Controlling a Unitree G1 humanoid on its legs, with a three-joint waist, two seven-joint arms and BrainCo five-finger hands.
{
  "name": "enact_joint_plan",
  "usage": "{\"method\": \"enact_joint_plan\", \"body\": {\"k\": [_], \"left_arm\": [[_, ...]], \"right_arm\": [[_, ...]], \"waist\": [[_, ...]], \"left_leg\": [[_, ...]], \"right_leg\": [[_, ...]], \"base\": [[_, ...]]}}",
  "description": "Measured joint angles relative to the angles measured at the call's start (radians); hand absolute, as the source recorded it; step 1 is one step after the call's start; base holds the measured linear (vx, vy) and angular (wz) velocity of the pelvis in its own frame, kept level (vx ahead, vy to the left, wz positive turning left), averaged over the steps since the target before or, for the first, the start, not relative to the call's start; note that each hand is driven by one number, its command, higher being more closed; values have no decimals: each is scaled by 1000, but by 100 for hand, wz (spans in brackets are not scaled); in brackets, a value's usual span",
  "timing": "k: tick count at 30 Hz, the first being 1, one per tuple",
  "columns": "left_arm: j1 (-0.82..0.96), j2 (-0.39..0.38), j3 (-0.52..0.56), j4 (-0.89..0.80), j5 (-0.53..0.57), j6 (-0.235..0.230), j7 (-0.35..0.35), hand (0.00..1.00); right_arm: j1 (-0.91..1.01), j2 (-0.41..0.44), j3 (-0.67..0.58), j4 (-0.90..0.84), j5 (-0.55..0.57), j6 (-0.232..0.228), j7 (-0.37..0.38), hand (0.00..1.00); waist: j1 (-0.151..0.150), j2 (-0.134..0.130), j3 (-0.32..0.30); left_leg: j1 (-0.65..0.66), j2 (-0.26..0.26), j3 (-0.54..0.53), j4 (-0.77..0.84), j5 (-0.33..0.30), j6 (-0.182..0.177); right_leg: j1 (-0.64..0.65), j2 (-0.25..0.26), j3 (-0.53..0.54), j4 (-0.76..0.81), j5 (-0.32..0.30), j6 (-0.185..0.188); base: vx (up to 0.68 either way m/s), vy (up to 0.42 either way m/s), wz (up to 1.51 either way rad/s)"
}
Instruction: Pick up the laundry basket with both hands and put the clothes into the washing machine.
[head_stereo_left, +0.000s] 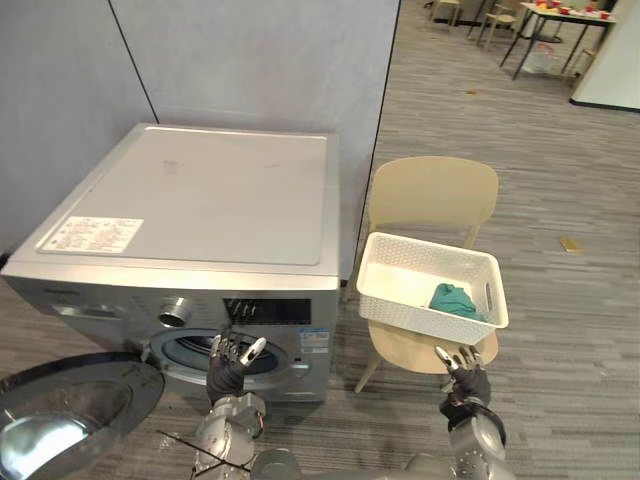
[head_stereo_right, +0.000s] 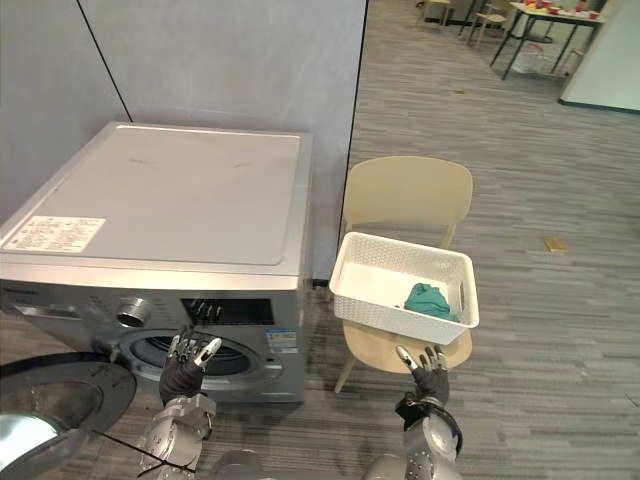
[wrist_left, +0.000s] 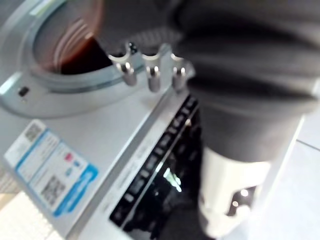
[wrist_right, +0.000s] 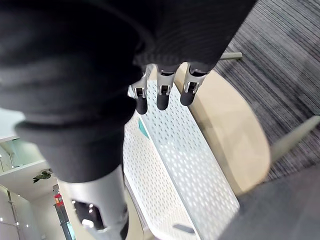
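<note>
While both hands hang open with fingers spread and nothing in them, the main risk is a lopsided lift. The right hand (head_stereo_left: 465, 378) sits just at 6 o'clock of the laundry basket (head_stereo_left: 410, 318), near the front edge of the chair (head_stereo_left: 432, 195), but the left hand (head_stereo_left: 232, 360) is well apart at 9 o'clock, in front of the drum opening (head_stereo_left: 190, 350) of the washing machine (head_stereo_left: 200, 195). If the right hand takes hold alone, the basket would likely tip and slide off the seat, though its near side seems to lie within the seat edge. The teal cloth (head_stereo_left: 455, 299) lies bunched in the basket's 4 o'clock corner, so a tilt that way could spill it onto the floor. The chair back rises at 12 o'clock of the basket and blocks a reach to its far rim, so the side walls look like the better holds. The machine's door (head_stereo_left: 70, 410) hangs open at 8 o'clock of the drum opening, near the left arm, and could be knocked when the basket swings across. A grey partition (head_stereo_left: 250, 60) stands behind the machine, and tables (head_stereo_left: 560, 20) show far off at 1 o'clock.
</note>
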Motion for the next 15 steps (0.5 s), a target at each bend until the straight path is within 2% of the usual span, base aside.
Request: {"method": "enact_joint_plan", "body": {"k": [1,2,3,4,5,6,7,8,9,11,12,13,14,15], "left_arm": [[-11,4,2,6,1,-1,2,0],[-14,1,0,16,2,0,-1,0],[-7,0,-7,18,2,2,-4,0],[2,-2,-7,26,2,8,-2,0],[7,-3,4,27,2,10,3,0],[15,-5,27,27,2,9,6,0],[18,-6,36,27,1,4,5,0],[19,-6,38,27,0,3,5,0],[27,-7,39,27,-5,3,3,0],[27,-6,30,35,-8,3,-10,0],[24,0,23,53,-9,3,-24,0],[22,6,17,80,-9,3,-34,0],[21,6,15,95,-9,4,-37,0],[19,7,16,118,-8,6,-52,0]], "right_arm": [[5,0,-19,-12,0,-1,-6,0],[6,0,-25,-12,0,-1,-8,0],[-2,-3,-46,-13,0,-1,-9,0],[-11,-20,-53,-16,0,-1,-10,0],[-11,-26,-52,-19,-1,-1,-11,0],[-14,-40,-49,-23,-1,-1,-14,0],[-27,-41,-48,-22,-2,1,-17,0],[-36,-46,-48,-22,-3,2,-17,0],[-55,-50,-41,-22,-16,2,-16,0],[-67,-61,-44,-20,-33,2,-14,0],[-69,-63,-51,-14,-35,1,-14,0],[-67,-70,-75,-8,-37,1,-17,0],[-66,-70,-95,-7,-37,0,-18,0],[-66,-72,-126,-7,-37,-2,-21,0]], "waist": [[-5,-23,-13],[-5,-18,-21],[2,9,-36],[0,52,-42],[-1,60,-48],[-2,67,-53],[0,70,-54],[0,69,-54],[-2,63,-54],[-5,56,-50],[-6,46,-43],[-7,38,-38],[-8,37,-38],[-8,32,-35]], "left_leg": [[-15,16,-43,14,-3,-47],[-18,34,-58,13,-2,-70],[-9,80,-70,-19,17,-111],[14,139,-74,-74,59,-125],[24,157,-72,-104,94,-123],[36,181,-74,-146,164,-123],[35,209,-76,-160,235,-106],[31,222,-77,-159,273,-78],[2,238,-92,-137,346,4],[-72,268,-94,-65,477,122],[-121,281,-55,11,499,146],[-164,269,35,128,456,147],[-178,262,89,172,417,153],[-186,232,152,207,336,147]], "right_leg": [[30,-2,23,-41,34,83],[49,12,5,-41,-14,184],[53,43,-51,-28,-99,236],[33,90,-82,21,-124,217],[23,106,-93,43,-146,205],[7,134,-101,80,-181,177],[6,166,-111,90,-203,151],[9,184,-115,86,-207,142],[25,213,-132,64,-209,118],[76,251,-178,1,-190,78],[124,256,-210,-50,-176,54],[162,257,-241,-96,-163,43],[183,258,-261,-117,-156,43],[210,259,-288,-151,-150,43]], "base": [[74,-523,66],[83,-673,45],[82,-625,5],[95,-579,-9],[126,-627,-8],[123,-606,-3],[111,-600,-4],[77,-475,-2],[73,-453,8],[88,-394,34],[81,-238,62],[90,-206,64],[45,-123,70],[69,-68,56]]}}
